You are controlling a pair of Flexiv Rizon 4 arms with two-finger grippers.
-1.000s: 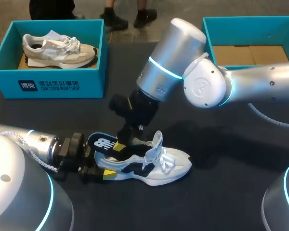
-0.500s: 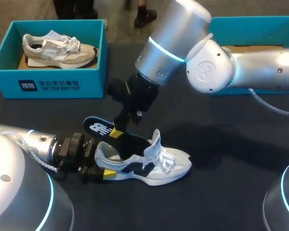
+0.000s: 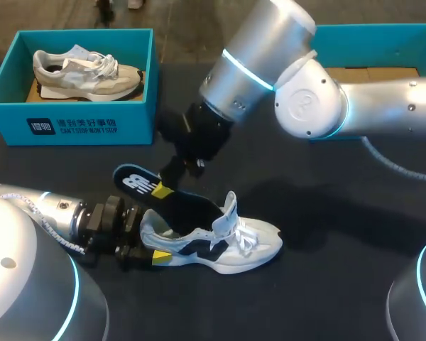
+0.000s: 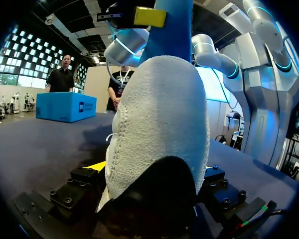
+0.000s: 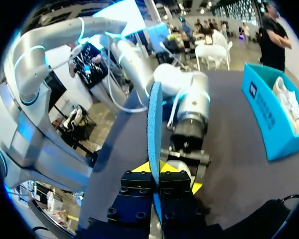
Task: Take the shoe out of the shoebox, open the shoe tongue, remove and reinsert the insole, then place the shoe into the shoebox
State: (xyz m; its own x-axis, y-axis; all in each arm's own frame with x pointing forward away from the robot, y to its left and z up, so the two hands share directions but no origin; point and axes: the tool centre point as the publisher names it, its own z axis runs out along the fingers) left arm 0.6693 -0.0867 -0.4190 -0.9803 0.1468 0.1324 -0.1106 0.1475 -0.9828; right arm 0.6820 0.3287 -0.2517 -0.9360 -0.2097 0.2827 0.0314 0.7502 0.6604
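A white and navy shoe (image 3: 231,245) stands upright on the dark table, toe to the right. My left gripper (image 3: 150,246) is shut on its heel; in the left wrist view the pale heel (image 4: 159,124) fills the space between the widely spread fingers of the left gripper (image 4: 152,191). My right gripper (image 3: 165,186) is shut on the blue insole (image 3: 136,181). The insole's heel end sticks up and out to the left, its front still inside the shoe. In the right wrist view the insole (image 5: 154,117) stands edge-on between the fingers of the right gripper (image 5: 155,175).
A teal shoebox (image 3: 71,124) at the back left holds a beige shoe (image 3: 85,71). A second teal shoebox (image 3: 369,32) with cardboard inside stands at the back right, behind my right arm. My left arm (image 5: 189,107) lies low along the table.
My right gripper has risen and moved left with the insole, drawing more of it out of the shoe. The left gripper and the shoe have stayed in place.
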